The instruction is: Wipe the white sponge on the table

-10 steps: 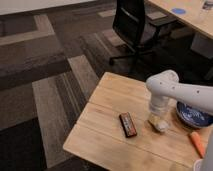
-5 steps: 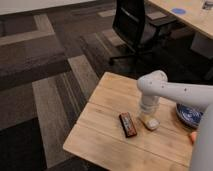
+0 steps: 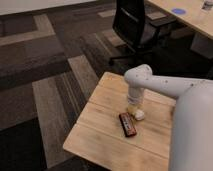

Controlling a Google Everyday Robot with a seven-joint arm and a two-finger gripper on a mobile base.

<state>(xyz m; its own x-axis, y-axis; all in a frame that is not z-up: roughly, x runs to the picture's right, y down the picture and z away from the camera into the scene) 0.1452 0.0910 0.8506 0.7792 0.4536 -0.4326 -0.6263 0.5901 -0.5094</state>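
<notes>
The claw (image 3: 134, 111) is a little above the light plank-wood counter (image 3: 100, 132), clenched on the small off-white soft sponge (image 3: 138, 115), which hangs near the counter's middle, just at three o'clock of the flat black-and-red bar (image 3: 127, 124). That sponge looks light and squashy: I'd judge it will compress under pressure and drag with some friction rather than slip, and the best hold is across its short sides from above, pressing flat. Against the earlier frames, the white arm (image 3: 165, 85) has swung toward nine o'clock, carrying claw and sponge closer to the bar; the bar itself hasn't budged.
</notes>
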